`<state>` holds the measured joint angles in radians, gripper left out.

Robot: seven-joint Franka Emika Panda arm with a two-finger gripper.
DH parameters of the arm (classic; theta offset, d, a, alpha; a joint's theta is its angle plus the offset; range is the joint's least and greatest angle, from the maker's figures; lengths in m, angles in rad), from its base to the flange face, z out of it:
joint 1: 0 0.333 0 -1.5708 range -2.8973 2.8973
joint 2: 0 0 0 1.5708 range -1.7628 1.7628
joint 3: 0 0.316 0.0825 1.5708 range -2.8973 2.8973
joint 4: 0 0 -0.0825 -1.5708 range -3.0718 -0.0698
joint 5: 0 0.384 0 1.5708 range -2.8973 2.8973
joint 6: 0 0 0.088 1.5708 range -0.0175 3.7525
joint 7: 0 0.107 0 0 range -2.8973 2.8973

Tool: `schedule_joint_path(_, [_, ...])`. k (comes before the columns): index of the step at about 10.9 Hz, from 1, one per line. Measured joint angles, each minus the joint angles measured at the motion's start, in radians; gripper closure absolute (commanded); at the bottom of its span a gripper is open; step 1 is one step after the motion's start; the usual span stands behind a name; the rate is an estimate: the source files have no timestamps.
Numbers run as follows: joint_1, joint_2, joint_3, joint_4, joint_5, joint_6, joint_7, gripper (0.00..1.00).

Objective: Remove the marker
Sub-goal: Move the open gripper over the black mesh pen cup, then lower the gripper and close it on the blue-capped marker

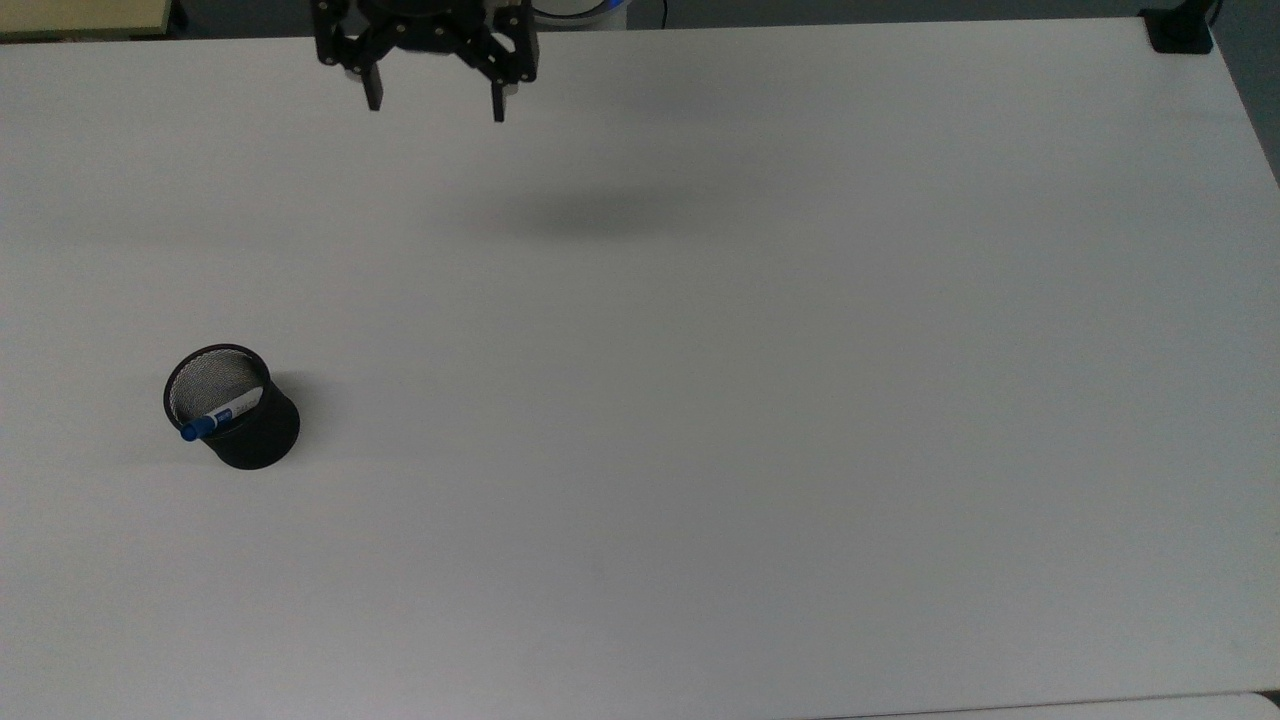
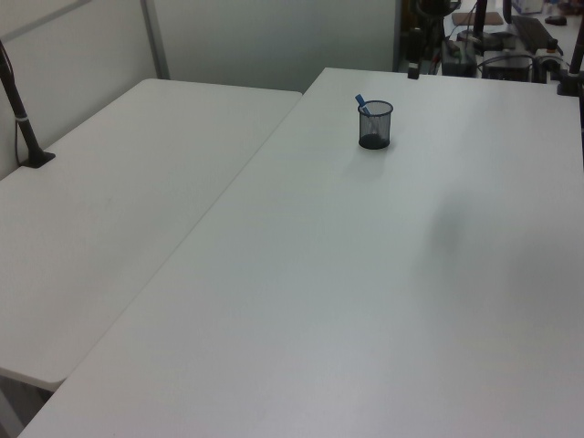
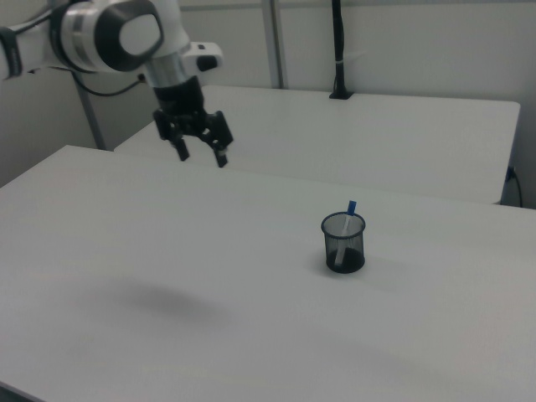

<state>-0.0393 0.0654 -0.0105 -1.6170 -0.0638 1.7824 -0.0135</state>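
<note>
The marker (image 1: 218, 414), white with a blue cap, leans inside a black mesh cup (image 1: 240, 415) at the top view's left; its blue cap pokes over the rim. In the left view the marker (image 2: 364, 103) stands in the cup (image 2: 375, 125) far back on the table. In the right view the marker (image 3: 347, 224) rises out of the cup (image 3: 343, 243). My gripper (image 1: 435, 103) hangs open and empty high above the table near its far edge, well away from the cup. The right view shows the gripper (image 3: 202, 155) up left of the cup.
The cup stands on a wide white table (image 1: 700, 400). A second white table (image 2: 109, 210) adjoins it on the left view's left, with a black post (image 2: 20, 109) clamped to it. A black clamp (image 1: 1178, 30) sits at the top view's upper right corner.
</note>
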Motion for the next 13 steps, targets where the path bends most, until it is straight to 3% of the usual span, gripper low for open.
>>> schedule_joint_path(9, [-0.225,0.218,-0.007,-0.006,0.000,0.526,-0.022,0.00])
schedule_joint_path(13, [-0.248,0.342,-0.008,-0.009,0.000,0.791,-0.021,0.29])
